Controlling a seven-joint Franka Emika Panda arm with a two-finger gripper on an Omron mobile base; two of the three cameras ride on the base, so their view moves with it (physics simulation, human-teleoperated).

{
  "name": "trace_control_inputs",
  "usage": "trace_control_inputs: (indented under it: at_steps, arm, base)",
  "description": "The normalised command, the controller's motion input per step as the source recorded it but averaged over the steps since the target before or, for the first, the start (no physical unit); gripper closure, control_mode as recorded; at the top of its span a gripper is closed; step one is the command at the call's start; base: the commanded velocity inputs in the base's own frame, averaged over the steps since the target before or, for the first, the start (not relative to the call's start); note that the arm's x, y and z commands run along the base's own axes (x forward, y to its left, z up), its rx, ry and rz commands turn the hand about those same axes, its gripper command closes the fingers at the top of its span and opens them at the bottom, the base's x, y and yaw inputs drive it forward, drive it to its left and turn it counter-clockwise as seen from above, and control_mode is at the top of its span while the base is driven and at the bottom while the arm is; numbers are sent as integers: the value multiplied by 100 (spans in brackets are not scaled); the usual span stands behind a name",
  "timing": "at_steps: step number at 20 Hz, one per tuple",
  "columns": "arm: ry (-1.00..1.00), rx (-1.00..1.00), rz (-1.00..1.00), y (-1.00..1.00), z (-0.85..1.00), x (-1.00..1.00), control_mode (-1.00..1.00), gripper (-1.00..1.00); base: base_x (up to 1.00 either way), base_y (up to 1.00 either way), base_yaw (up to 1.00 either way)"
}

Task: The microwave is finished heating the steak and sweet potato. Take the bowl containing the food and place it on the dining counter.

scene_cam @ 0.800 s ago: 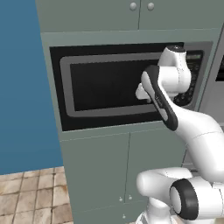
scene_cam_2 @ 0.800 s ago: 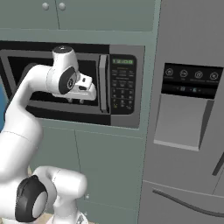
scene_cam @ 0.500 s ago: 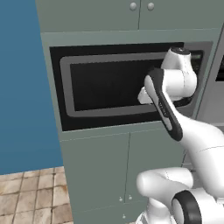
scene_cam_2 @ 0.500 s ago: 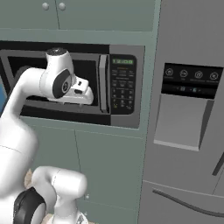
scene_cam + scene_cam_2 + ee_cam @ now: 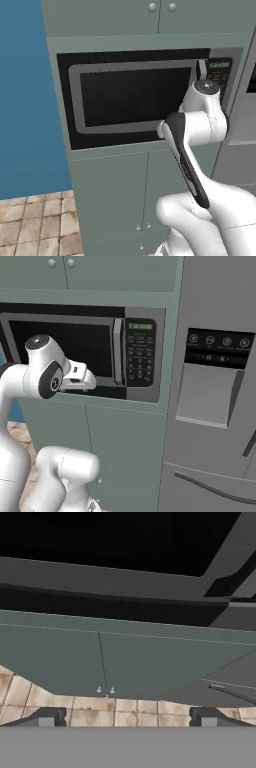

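While the microwave (image 5: pixel 145 95) sits built into the grey-green cabinet wall (image 5: pixel 115 200) with its door shut, the left base view has the white arm (image 5: pixel 200 125) raised in front of the door's lower right corner, just below the vertical handle (image 5: pixel 202 70).

From the right base view, the hand (image 5: pixel 77 377) is level with the door's bottom edge, left of the button panel (image 5: pixel 138 351); a grey refrigerator (image 5: pixel 215 406) stands beside.

Along the hand view, the gripper (image 5: pixel 125 718) has its fingertips (image 5: pixel 47 717) spread wide, holding nothing, above tiled floor (image 5: pixel 30 697).
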Motion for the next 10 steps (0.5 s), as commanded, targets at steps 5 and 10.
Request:
trace_control_inputs:
  at_steps: [5,10]
  arm:
    - [0,0,0,0,0,0,100,-100]
    - [0,0,0,0,0,0,100,-100]
  base:
    - [-23,-24,0]
    - [-37,-27,0]
